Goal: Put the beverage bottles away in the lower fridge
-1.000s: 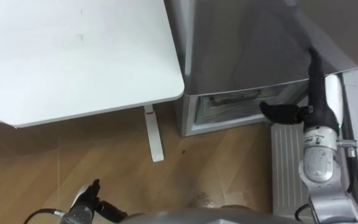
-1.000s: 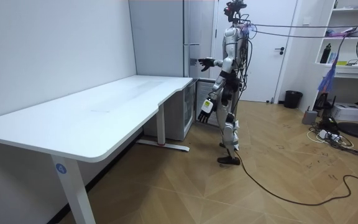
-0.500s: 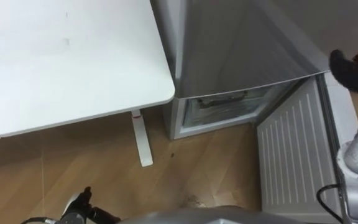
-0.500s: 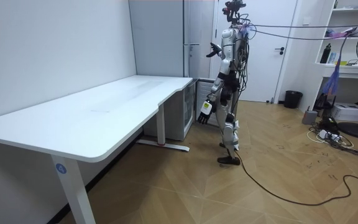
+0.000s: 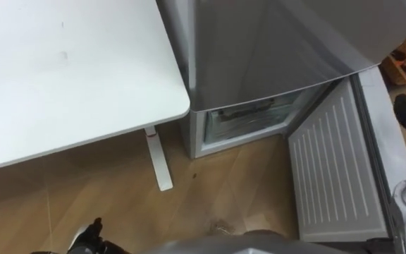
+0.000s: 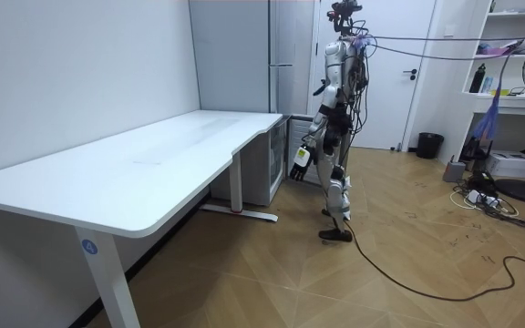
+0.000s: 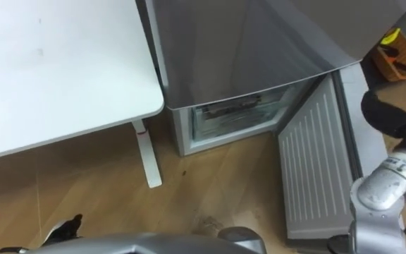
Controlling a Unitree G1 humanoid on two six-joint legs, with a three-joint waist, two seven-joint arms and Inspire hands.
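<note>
Right hand (image 7: pixel 386 113), a dark shape at the end of a silver forearm, hung at the right edge of the eye views, out past the open fridge door; whether it was open or closed I could not tell. Left hand (image 6: pixel 299 164) hung low at the robot's side with its fingers relaxed and nothing in them. Where the drinks were, the views did not let me tell.

The lower fridge compartment (image 5: pixel 249 120) sat open at floor level at the bottom of the tall grey metal fridge (image 5: pixel 273 42), with a pale, frosted-looking drawer front visible inside. Its lower fridge door (image 5: pixel 333 169), white and ribbed on the inner face, stood wide open to the right, reaching toward the near side, and lay between the right hand and the compartment.

Just left of the fridge, the rounded corner of the large white desk (image 5: pixel 69 70) came right up beside the fridge wall. The desk's white metal leg (image 5: pixel 157 159) stood on the wooden herringbone floor (image 5: pixel 245 183) to the left of the compartment, near it but apart.

Far right, beyond the fridge, an orange-brown object (image 7: pixel 400 60) was too cut off to identify. In the room view the robot stood upright facing the fridge at the desk's far end, with a white room door (image 6: pixel 386 73) and a small black bin (image 6: pixel 429 144) behind it.
</note>
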